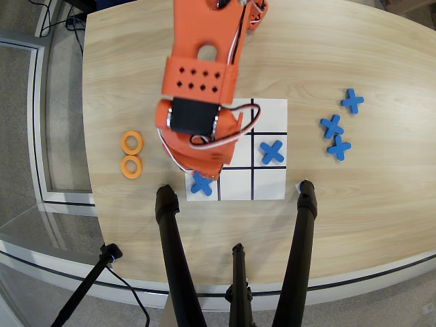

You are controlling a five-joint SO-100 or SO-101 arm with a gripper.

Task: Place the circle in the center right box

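While the orange arm [201,75] was stretched down over the left column of the white board [272,112] in the overhead view, the gripper [204,170] was hidden under its own wrist body, so it could not be told whether the fingers were apart, together or clamped on anything. No ring could be seen at the fingertips. Two orange circles [132,142] were seen lying on the bare wood to the left of the board, one just above the other, apparently kept there as a supply within easy reach. Blue crosses were set on the board: one [272,152] in the middle row's right-hand cell and one [201,184] in the bottom left cell, partly covered by the gripper. The opposite middle-row edge cell, judged to be the target, was covered by the arm, so its contents could not be made out. Three spare crosses [338,147] were grouped well to the right. Free room was judged to lie to the left, between board and rings; below the board, black tripod legs [170,231] stood close to its lower edge and limited clearance there.
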